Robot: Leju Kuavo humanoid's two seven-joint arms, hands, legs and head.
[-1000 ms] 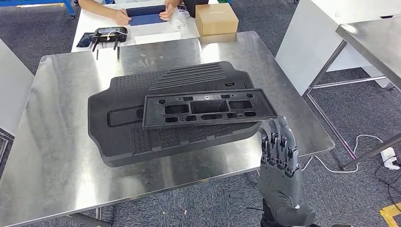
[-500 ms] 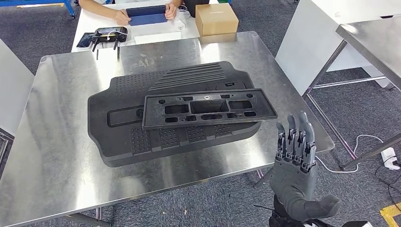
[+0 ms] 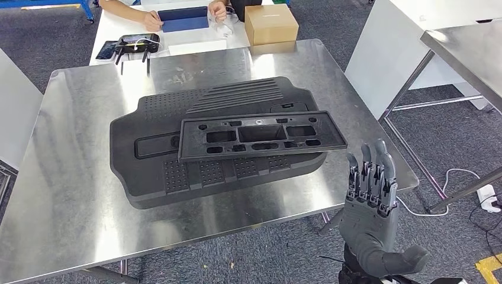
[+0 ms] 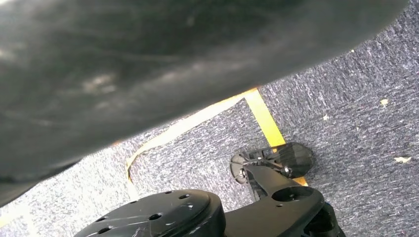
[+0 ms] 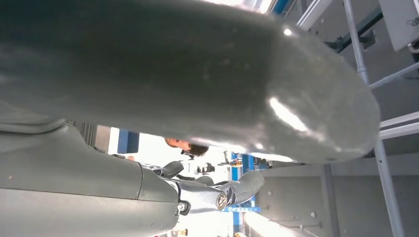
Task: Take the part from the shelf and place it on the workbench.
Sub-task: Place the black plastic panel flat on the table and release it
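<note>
A flat black frame part (image 3: pixel 260 136) with several cut-outs lies on top of a larger black ribbed panel (image 3: pixel 160 160) in the middle of the steel workbench (image 3: pixel 71 177). My right hand (image 3: pixel 370 201) hovers off the bench's near right corner, clear of both parts, fingers straight and thumb spread, holding nothing. In the right wrist view the hand's grey thumb (image 5: pixel 173 74) looms close and its fingers (image 5: pixel 217 192) hold nothing. My left hand (image 4: pixel 148 59) is a dark blur hanging over the carpet; how its fingers lie is unclear.
Beyond the bench a white table carries a cardboard box (image 3: pixel 270 23), a controller (image 3: pixel 137 41) and a dark blue tablet (image 3: pixel 182 19) held by a person's hands (image 3: pixel 151 22). A second steel table (image 3: pixel 467 47) stands to the right, with a white cable (image 3: pixel 450 177) on the carpet.
My right hand has drawn back from the frame part's right end, moving right, and its thumb has spread out. The parts on the bench have stayed put.
</note>
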